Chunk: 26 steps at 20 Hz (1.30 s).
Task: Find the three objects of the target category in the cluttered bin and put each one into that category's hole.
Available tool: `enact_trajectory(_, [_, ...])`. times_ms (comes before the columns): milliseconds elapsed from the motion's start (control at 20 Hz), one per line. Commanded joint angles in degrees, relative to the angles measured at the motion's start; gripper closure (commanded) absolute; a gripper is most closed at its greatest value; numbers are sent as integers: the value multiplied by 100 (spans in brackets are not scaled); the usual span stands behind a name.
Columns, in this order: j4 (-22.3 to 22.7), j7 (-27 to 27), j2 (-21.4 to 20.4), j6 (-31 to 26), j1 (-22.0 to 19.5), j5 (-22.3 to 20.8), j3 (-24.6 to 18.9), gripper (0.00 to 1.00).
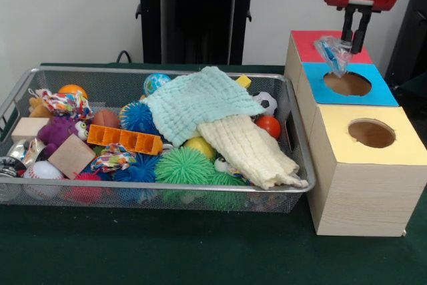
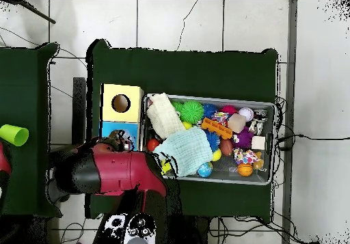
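The wire mesh bin (image 1: 13,98) holds balls, blocks, spiky toys and two cloths; it also shows in the overhead view (image 2: 275,142). The hole (image 1: 347,84) is the round opening in the blue top of the middle wooden box. My gripper (image 1: 354,43) hangs just behind and above that hole, shut on a crinkly blue and clear wrapper (image 1: 333,53) that dangles over the hole's far left rim. In the overhead view my gripper covers part of the blue top (image 2: 111,128), and the hole is hidden there.
A red-topped box (image 1: 310,43) stands behind the blue one and a yellow-topped box (image 1: 370,165) with its own hole in front. A mint cloth (image 1: 200,98) and a cream cloth (image 1: 250,151) cover much of the bin's right half. A green cup (image 2: 14,134) sits on the side table.
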State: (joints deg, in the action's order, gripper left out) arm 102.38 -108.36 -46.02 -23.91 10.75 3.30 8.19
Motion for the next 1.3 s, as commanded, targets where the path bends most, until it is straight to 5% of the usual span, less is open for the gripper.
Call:
enact_trajectory(50, [-245, -736, 63, -242, 50, -75, -119, 100])
enact_trajectory(1300, [-83, -1064, 642, 717, 267, 29, -60, 100])
